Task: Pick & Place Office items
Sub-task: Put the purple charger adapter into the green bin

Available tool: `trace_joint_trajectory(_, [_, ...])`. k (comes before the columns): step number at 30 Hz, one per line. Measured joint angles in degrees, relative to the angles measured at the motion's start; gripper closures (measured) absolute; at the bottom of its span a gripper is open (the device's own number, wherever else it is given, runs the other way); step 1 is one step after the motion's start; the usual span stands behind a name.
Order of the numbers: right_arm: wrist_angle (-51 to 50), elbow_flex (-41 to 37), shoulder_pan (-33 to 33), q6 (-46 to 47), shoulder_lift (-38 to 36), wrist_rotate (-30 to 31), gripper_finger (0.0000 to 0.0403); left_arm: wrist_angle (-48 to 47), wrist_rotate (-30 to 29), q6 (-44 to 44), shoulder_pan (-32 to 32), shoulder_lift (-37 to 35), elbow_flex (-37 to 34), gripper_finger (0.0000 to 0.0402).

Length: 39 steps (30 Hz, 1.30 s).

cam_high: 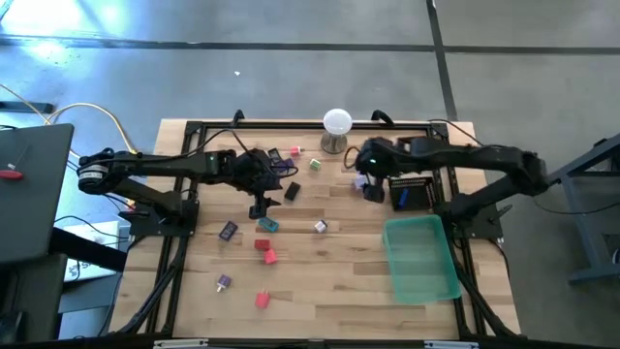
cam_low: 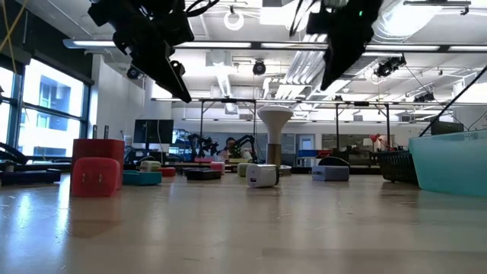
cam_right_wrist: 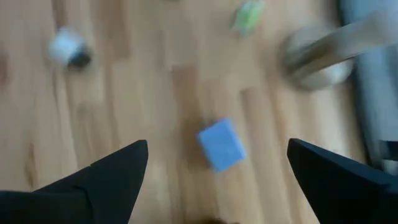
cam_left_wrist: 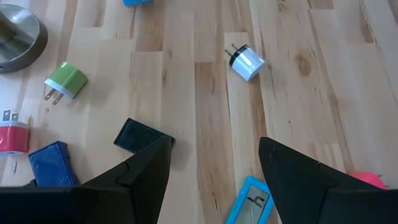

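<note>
Right gripper [cam_right_wrist: 217, 180] of mine hangs wide open and empty over the counter [cam_high: 320, 291], blue block [cam_right_wrist: 221, 144] right below between the fingers. Left gripper [cam_left_wrist: 214, 180] is half open, empty, above the black piece [cam_left_wrist: 138, 134]. If I drop off-center, a finger could knock the block away.

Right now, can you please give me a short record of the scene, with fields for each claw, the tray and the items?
left claw: open, empty, raised above the table, over a black piece and a teal piece
right claw: open wide, empty, above a blue block
tray: green tray on the right side of the table, nothing visible inside
items: small coloured pieces scattered left of the tray, including a green plug and a white plug
other: white ball on a metal stand at the far edge
</note>
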Motion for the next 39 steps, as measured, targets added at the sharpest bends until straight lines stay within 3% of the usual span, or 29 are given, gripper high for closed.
trace_joint_trajectory(12, [0.1,0.3,-7.9,-17.6,16.3,-6.6,0.0029,-0.1,-0.1,-0.1,0.0,0.0,0.0,0.0168])
trace_joint_trajectory(29, [2.7,0.0,-9.7,-19.6,19.1,-7.4,0.0027,-0.1,0.0,-0.2,0.0,0.0,-1.1,0.0168])
trace_joint_trajectory(39, [8.7,-6.2,-9.7,-20.4,19.1,-7.0,0.0025,-0.1,0.1,-0.7,0.0,0.0,-1.1,0.0168])
